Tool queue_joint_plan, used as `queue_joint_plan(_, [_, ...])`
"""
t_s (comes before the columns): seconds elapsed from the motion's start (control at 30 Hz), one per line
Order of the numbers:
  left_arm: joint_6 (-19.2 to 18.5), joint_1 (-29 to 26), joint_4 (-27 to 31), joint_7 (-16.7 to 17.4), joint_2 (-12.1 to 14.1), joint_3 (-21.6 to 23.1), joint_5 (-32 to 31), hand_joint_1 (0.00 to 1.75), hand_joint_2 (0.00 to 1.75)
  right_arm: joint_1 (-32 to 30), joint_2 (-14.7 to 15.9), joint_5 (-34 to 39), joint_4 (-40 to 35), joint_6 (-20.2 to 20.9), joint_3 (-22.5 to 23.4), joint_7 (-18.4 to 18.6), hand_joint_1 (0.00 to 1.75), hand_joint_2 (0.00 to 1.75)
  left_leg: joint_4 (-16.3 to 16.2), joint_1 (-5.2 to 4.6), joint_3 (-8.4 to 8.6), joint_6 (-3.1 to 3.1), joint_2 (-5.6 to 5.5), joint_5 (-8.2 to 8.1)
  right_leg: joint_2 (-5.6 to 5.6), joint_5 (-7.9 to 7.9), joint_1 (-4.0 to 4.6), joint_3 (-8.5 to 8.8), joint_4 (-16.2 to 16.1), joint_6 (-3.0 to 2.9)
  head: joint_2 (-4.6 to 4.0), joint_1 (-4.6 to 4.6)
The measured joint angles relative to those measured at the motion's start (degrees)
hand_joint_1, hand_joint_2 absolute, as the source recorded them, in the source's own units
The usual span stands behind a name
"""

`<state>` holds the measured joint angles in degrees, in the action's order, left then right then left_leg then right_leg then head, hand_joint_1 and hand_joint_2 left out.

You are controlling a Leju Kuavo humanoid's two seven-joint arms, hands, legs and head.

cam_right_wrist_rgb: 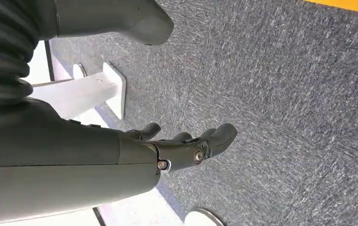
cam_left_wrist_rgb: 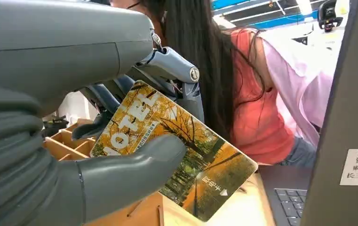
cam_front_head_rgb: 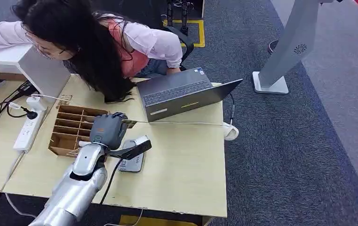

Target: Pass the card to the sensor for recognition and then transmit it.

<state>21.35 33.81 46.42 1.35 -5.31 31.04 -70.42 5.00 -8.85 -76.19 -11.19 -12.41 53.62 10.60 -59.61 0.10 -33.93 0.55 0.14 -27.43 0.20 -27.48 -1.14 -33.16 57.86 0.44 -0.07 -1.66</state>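
Now | L hand pinches glossy flat card | R hand empty

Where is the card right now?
The card is pinched in the left hand, held above the table between the wooden divider box and the laptop, just beyond the sensor.
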Motion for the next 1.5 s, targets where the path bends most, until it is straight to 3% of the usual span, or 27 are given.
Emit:
queue_joint_plan(0.2, [-0.3, 0.0, 0.0, 0.2, 0.0, 0.0, 0.1, 1.75, 1.75, 0.0, 0.0, 0.0, 0.0, 0.0, 0.0, 0.0, 0.0, 1.75, 0.0, 0.0, 0.0, 0.0, 0.0, 0.0, 0.0, 0.0, 0.0, 0.0, 0.0, 0.0, 0.0, 0.02])
queue_joint_plan(0.37, [-3.5, 0.0, -0.5, 0.7, 0.0, 0.6, 0.3, 1.75, 1.75, 0.0, 0.0, 0.0, 0.0, 0.0, 0.2, 0.0, 0.0, 1.75, 0.0, 0.0, 0.0, 0.0, 0.0, 0.0, 0.0, 0.0, 0.0, 0.0, 0.0, 0.0, 0.0, 0.0])
queue_joint_plan(0.67, [-3.9, 0.0, -0.6, 0.7, 0.0, 0.7, 0.3, 1.75, 1.75, 0.0, 0.0, 0.0, 0.0, 0.0, 0.2, -0.1, 0.0, 1.75, 0.0, 0.0, 0.0, 0.0, 0.0, 0.0, 0.0, 0.0, 0.0, 0.0, 0.0, 0.0, 0.0, 0.0])
queue_joint_plan(0.73, [-7.0, 0.0, -1.2, 0.7, 0.0, 1.0, 0.9, 1.75, 1.75, 0.0, 0.0, 0.0, 0.0, 0.1, 0.3, -0.2, 0.0, 1.75, 0.0, 0.0, 0.0, 0.0, 0.0, 0.0, 0.0, 0.0, 0.0, 0.0, 0.0, 0.0, 0.0, 0.02])
queue_joint_plan(0.8, [-12.8, 0.0, -2.7, 0.5, 0.2, 3.4, 3.1, 1.75, 1.75, 0.0, 0.0, -0.2, 0.0, 0.1, 0.3, -0.7, 0.0, 1.75, 0.0, 0.0, 0.0, 0.0, 0.0, 0.0, 0.0, 0.0, 0.0, 0.0, 0.0, 0.0, 0.0, 0.0])
queue_joint_plan(1.23, [-16.5, 1.7, -4.7, -0.5, 1.1, 6.1, 5.0, 1.75, 1.75, 0.0, 0.0, -0.7, 0.0, 0.2, 0.3, -1.0, 0.0, 1.75, 0.0, 0.0, 0.06, 0.0, -0.01, 0.0, -0.02, 0.0, 0.0, 0.09, 0.0, 0.0, 0.0, 0.0])
queue_joint_plan(1.37, [-15.8, 2.0, -5.0, -0.6, 1.4, 6.7, 5.9, 1.75, 1.75, 0.0, 0.0, -0.7, 0.0, 0.2, 0.3, -1.0, 0.0, 1.75, 0.0, 0.0, 0.11, 0.0, -0.01, 0.01, -0.02, 0.01, 0.0, 0.13, 0.0, 0.0, 0.0, 0.0])
queue_joint_plan(1.5, [-9.8, 1.9, -4.9, 1.1, 1.6, 6.7, 6.5, 1.75, 1.75, -0.1, 0.0, -0.6, 0.0, 0.2, 0.4, -0.9, 0.0, 1.75, 0.0, 0.0, 0.09, 0.01, -0.01, 0.01, -0.02, 0.02, 0.0, 0.11, 0.0, 0.01, 0.0, 0.0])
